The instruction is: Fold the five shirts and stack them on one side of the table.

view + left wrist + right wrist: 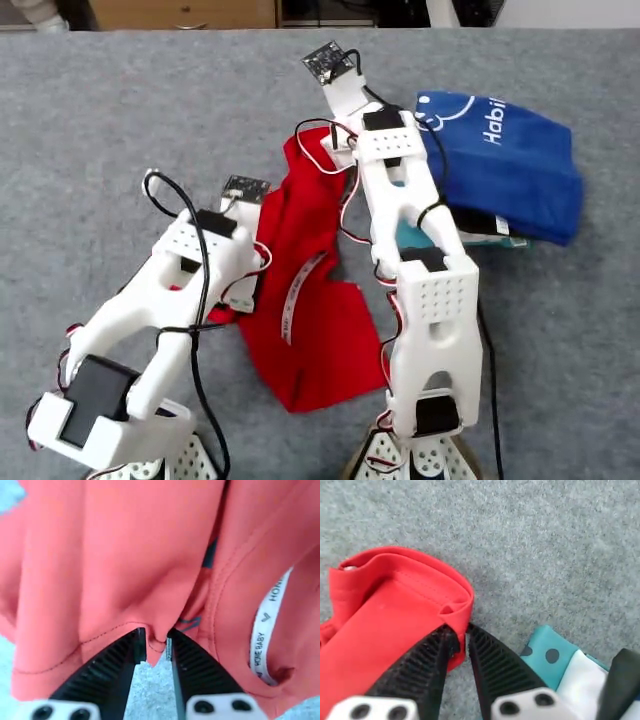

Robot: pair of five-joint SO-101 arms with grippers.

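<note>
A red shirt (315, 300) lies crumpled on the grey table (100, 130) between my two arms. My left gripper (156, 642) is closing on a hem edge of the red shirt (115, 565), at the cloth's left side in the high view. My right gripper (461, 630) is shut on a folded hem of the red shirt (385, 615) at its far end. A folded blue shirt (505, 160) tops a stack at the right, with a teal dotted shirt (547, 652) under it.
The stack (490, 235) sits just right of the right arm, close to its gripper. Bare grey table stretches to the left and far side. A wooden cabinet (180, 12) stands beyond the table's far edge.
</note>
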